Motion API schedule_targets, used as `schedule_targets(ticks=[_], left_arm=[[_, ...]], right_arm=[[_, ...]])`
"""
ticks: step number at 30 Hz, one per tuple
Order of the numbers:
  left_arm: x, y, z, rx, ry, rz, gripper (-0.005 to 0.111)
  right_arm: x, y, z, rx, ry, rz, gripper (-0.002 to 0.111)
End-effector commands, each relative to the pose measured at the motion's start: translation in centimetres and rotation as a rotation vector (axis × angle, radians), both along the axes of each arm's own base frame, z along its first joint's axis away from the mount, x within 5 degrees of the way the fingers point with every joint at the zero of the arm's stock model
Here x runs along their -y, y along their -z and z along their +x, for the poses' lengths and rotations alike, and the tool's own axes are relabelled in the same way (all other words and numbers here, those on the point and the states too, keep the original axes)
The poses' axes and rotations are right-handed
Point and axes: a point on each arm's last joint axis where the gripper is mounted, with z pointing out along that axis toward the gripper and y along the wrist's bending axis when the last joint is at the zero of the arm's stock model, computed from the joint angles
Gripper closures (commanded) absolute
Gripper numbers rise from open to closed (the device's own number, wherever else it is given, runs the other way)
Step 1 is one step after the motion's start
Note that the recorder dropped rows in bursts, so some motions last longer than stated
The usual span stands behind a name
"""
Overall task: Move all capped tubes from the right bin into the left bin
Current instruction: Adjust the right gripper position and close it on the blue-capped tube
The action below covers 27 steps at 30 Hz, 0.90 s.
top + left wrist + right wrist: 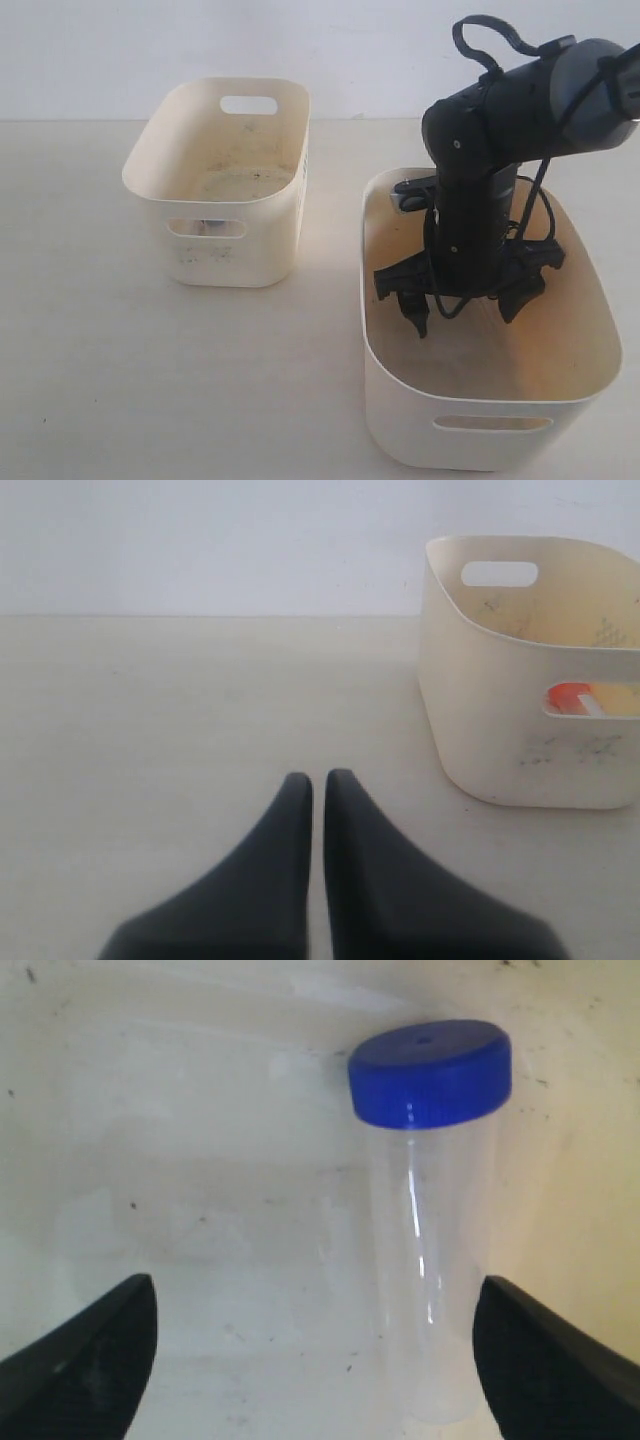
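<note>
Exterior view, counter (100,380) was occupied by right bin (480,430), entered by right end effector (468,315) spread wide, left bin (230,260) was set well apart, left end effector (318,785) pressed together, blue-capped tube (430,1260) was seen in right wrist view between the spread fingers (90,1360) inside right bin.

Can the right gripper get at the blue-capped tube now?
Probably yes: the right gripper is open inside the right bin, and the blue-capped tube sits uncovered between its fingers.
</note>
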Motion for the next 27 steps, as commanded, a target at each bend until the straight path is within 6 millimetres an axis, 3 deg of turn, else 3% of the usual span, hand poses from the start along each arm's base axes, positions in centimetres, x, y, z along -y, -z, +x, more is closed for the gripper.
schedule_targets(ticks=[1,8,15,27], left_arm=[[0.04,0.1,-0.03,-0.003,0.003,-0.011,0.103],[0.04,0.1,-0.03,-0.003,0.003,-0.011,0.103],[0.04,0.1,-0.03,-0.003,0.003,-0.011,0.103],[0.04,0.1,-0.03,-0.003,0.003,-0.011,0.103]], right_arm=[[-0.32,1.0,0.27,0.006,0.04,0.059,0.03],[0.3,0.95,0.46,0.024,-0.003,-0.01,0.031],[0.33,0.95,0.42,0.021,0.009,-0.013,0.067],[0.26,0.95,0.47,0.027,0.011,-0.005,0.072]])
